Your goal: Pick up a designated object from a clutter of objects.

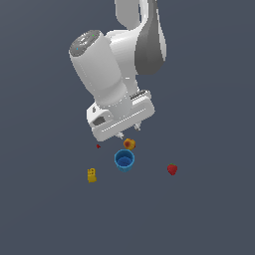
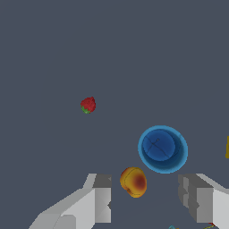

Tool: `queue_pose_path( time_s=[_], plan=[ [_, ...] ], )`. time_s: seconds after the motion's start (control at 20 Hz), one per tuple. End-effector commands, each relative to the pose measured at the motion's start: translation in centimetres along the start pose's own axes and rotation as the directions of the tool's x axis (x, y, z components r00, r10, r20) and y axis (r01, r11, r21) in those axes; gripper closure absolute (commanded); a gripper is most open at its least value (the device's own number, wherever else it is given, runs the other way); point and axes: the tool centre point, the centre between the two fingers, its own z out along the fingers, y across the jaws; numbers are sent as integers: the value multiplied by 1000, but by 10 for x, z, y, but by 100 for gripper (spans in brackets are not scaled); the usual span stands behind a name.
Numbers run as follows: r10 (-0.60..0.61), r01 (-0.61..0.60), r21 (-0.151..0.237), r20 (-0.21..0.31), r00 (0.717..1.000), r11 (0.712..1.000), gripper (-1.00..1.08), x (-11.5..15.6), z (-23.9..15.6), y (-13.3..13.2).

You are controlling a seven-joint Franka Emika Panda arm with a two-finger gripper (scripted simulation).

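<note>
The bright-blue cup (image 1: 124,160) stands upright on the grey floor, its thick rim showing in the wrist view (image 2: 162,149). The orange peach-like ball (image 1: 129,144) lies just behind it and sits between my fingers in the wrist view (image 2: 133,182). My gripper (image 1: 128,132) hangs open above the ball and behind the cup, holding nothing; it also shows in the wrist view (image 2: 147,201). A red strawberry (image 1: 172,169) lies toward the exterior view's right, also in the wrist view (image 2: 88,105). A yellow block (image 1: 91,175) lies toward the left. A tiny red bit (image 1: 98,146) lies left of the ball.
The floor (image 1: 209,219) is a plain dark grey surface. The arm's white body (image 1: 109,74) fills the upper middle of the exterior view. A sliver of the yellow block (image 2: 227,147) shows at the wrist picture's edge.
</note>
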Motion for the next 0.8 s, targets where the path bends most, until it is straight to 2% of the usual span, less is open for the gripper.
queue_pose_path(
  time_s=[0.0, 0.4, 0.75],
  plan=[
    [-31, 32, 21, -19, 999, 999, -20, 2, 6, 3],
    [-121, 127, 72, -89, 989, 989, -20, 6, 25, 14],
    [-189, 206, 96, -160, 969, 974, -20, 9, 40, 25]
  ],
)
